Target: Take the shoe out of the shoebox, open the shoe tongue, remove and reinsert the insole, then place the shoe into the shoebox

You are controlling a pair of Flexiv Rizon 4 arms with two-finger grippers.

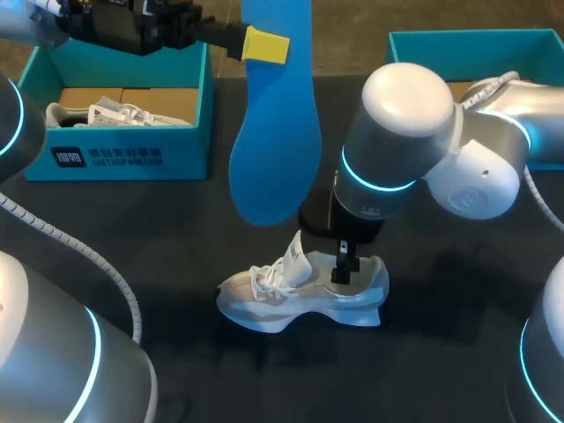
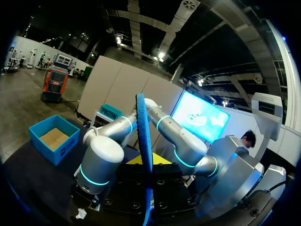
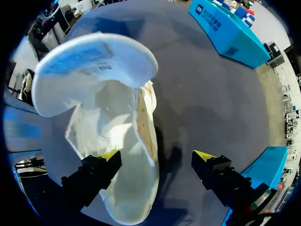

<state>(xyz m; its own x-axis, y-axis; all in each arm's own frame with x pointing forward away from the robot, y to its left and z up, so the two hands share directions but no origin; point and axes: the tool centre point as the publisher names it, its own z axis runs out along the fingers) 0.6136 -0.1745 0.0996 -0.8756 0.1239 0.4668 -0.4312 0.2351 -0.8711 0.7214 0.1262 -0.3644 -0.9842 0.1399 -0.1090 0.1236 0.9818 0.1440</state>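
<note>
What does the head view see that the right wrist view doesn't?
Only the head view shows the left gripper holding up the blue insole, and a second shoe in the left shoebox. Only the right wrist view looks down inside the white shoe, with the right gripper open, one finger over the opening and the other beside the shoe. Both show that shoe on the dark table.

Matt blue foam insole [image 1: 275, 132]; white knit-cloth shoe [image 1: 273, 304] with smooth sole; teal cardboard shoebox [image 1: 132, 150]; matt black table [image 1: 176, 229].
</note>
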